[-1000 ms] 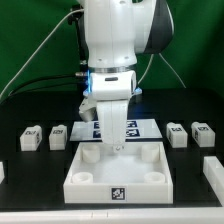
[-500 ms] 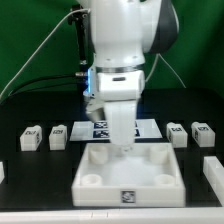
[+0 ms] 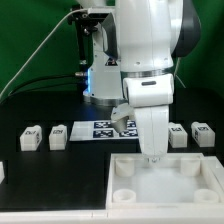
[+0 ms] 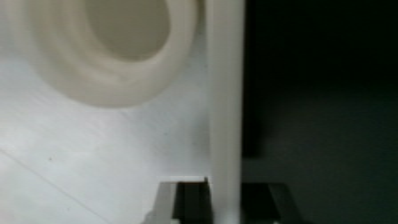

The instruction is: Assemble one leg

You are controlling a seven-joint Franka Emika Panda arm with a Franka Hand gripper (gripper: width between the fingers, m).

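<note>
The large white square tabletop (image 3: 166, 186) with raised corner sockets lies at the front of the exterior view's right. My gripper (image 3: 152, 153) points down at its far wall. In the wrist view the thin wall (image 4: 222, 110) runs between my two dark fingers (image 4: 185, 203), and the gripper (image 4: 224, 200) is shut on it. One round socket (image 4: 118, 40) shows on the tabletop's inner face. Small white tagged legs lie in a row behind: two on the left (image 3: 30, 138) (image 3: 58, 135) and two on the right (image 3: 177, 135) (image 3: 202, 134).
The marker board (image 3: 103, 130) lies flat between the leg pairs, behind the tabletop. The arm's white body and base (image 3: 100, 75) stand at the back. A white piece (image 3: 2, 172) pokes in at the exterior view's left edge. The table is black.
My gripper has moved toward the exterior view's right, and the tabletop has slid with it from the front middle to the front right.
</note>
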